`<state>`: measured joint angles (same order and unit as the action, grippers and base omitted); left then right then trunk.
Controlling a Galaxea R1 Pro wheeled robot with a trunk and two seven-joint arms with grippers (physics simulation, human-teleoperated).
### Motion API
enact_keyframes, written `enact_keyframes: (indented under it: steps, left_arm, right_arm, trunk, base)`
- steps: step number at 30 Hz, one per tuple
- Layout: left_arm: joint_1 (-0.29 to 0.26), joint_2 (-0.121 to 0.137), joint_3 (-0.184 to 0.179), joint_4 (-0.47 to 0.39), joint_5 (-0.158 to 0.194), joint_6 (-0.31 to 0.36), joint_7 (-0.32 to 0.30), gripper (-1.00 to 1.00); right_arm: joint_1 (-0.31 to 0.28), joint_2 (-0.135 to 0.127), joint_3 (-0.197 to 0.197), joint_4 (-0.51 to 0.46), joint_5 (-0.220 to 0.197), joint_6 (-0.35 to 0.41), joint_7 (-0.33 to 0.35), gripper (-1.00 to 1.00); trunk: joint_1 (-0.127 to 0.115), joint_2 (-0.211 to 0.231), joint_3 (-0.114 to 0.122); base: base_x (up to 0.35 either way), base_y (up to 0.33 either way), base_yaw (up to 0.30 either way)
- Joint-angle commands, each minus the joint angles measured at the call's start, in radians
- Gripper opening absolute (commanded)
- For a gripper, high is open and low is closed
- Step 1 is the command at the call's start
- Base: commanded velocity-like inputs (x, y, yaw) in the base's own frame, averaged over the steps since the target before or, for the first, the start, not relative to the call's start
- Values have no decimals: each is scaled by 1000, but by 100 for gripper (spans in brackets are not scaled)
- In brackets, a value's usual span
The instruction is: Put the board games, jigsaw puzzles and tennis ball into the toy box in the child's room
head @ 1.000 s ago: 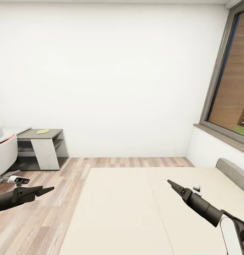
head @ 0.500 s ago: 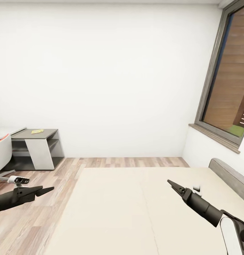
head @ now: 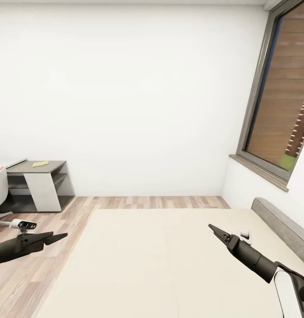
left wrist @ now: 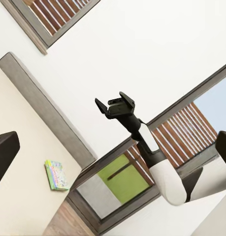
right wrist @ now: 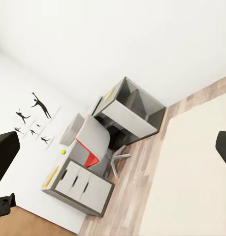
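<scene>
The bed (head: 169,265) takes up the near ground, its cream mattress bare in the head view, grey headboard (head: 280,225) along its right side below the window (head: 280,97). The counter (head: 37,181) stands far left against the wall, with a flat yellow item (head: 39,164) on its dark part (too small to class as puzzle or game). Left claw (head: 59,238) and right claw (head: 216,231) are held forward over the floor and the bed, both empty with jaws spread apart, as the wrist views show; judged a carrying posture for travel, ready for a pick. One board game (left wrist: 56,174) lies flat on the mattress just beside the headboard, within reach only after closing in. The tennis ball (right wrist: 62,152) sits on the light part of the counter, behind the red-trimmed chair (right wrist: 93,142). No print on the game box is legible; no brand readable anywhere.
</scene>
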<state>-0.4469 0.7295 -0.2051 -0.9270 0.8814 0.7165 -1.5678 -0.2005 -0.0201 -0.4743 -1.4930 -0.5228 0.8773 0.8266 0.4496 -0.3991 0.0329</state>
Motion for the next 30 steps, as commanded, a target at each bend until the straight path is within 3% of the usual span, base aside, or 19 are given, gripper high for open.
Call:
enact_keyframes:
  steps: [1,30]
  left_arm:
    - [-1,2,-5,0,5,11,-3,100]
    - [-1,2,-5,0,5,11,-3,100]
  right_arm:
    - [0,0,-1,0,0,5,3,100]
    - [0,0,-1,0,0,5,3,100]
  trunk:
    - [0,-1,0]
    - [0,-1,0]
  base:
    - [0,-291,0]
    - [0,-291,0]
